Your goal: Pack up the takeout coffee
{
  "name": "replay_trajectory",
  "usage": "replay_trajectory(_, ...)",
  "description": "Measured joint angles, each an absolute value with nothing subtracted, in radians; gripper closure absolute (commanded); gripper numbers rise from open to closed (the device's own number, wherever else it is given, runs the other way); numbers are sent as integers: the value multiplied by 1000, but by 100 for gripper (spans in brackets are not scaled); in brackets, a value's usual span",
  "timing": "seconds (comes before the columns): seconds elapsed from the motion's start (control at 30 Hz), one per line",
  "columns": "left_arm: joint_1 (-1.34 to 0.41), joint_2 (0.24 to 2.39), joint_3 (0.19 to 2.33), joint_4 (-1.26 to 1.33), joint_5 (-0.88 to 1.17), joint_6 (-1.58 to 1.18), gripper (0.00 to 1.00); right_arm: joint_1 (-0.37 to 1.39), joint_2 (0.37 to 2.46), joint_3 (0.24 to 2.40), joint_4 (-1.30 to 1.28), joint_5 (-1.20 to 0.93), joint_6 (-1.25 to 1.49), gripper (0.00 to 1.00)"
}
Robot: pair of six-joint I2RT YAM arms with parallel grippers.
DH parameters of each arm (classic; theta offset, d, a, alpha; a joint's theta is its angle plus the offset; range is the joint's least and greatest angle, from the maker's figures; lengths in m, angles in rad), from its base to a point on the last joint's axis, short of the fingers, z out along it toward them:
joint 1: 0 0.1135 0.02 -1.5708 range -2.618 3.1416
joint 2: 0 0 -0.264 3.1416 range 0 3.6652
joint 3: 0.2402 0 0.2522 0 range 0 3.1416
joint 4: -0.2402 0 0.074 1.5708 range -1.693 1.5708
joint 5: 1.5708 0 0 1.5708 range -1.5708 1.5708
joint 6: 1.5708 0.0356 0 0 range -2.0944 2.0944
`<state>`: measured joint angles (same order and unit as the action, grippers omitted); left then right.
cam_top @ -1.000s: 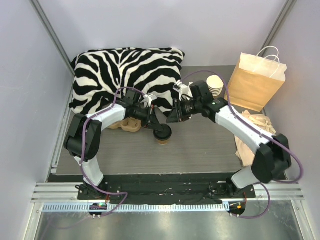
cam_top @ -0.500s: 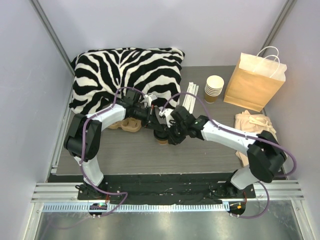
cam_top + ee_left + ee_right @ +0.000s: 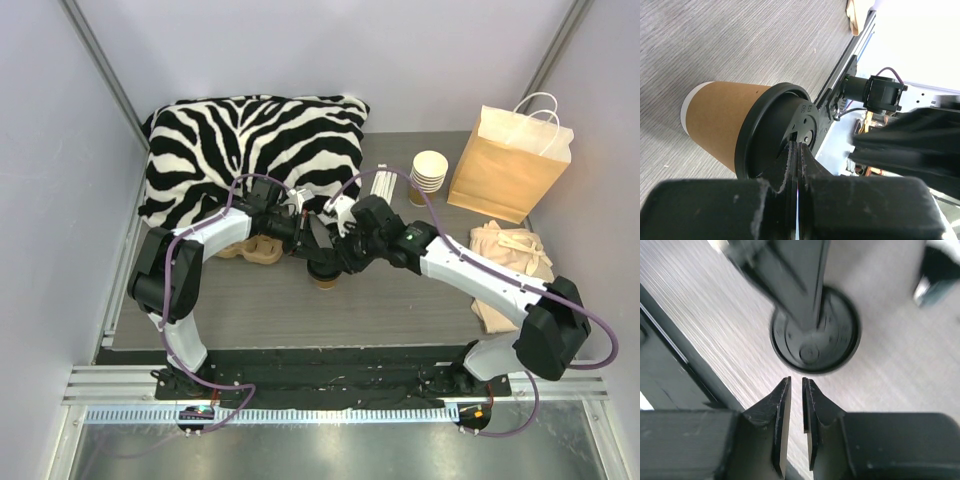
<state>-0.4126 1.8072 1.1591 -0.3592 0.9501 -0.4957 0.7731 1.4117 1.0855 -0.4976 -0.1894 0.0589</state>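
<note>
Packing looks barely begun: the brown paper bag (image 3: 508, 165) stands at the far right of the table (image 3: 420, 300), well apart from the takeout coffee (image 3: 722, 117), which sits upright mid-table, a tan cup already capped by its black lid (image 3: 771, 131). The left fingers (image 3: 782, 172), pressed together, touch the lid's top; the right fingers (image 3: 780, 410) hover above, a thin slit apart, holding nothing

Both arms fold in toward the middle. The left arm (image 3: 215, 232) comes in from the left, and the left gripper (image 3: 796, 150) has its fingers squeezed flat together. The right arm (image 3: 470, 270) bends in from the right. The right gripper (image 3: 796, 381) shows just a thin slit between its jaws with nothing in it, close beside the left one.
</note>
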Motion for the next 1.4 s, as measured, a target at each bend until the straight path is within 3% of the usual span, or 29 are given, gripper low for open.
replay_trajectory(0.2, -413, 1807, 1159, -359, 950, -496, 100, 770, 1416, 1116, -458, -193, 70, 77)
replay_trajectory(0.6, -406, 1807, 1159, -360, 945, -493, 100, 768, 1509, 964, -414, -178, 80, 77)
replay_trajectory(1.03, -405, 1807, 1160, -360, 946, -494, 100, 753, 1438, 1209, -449, -238, 77, 74)
replay_trajectory(1.4, -406, 1807, 1162, -362, 945, -493, 100, 764, 1557, 1105, -367, -231, 78, 77)
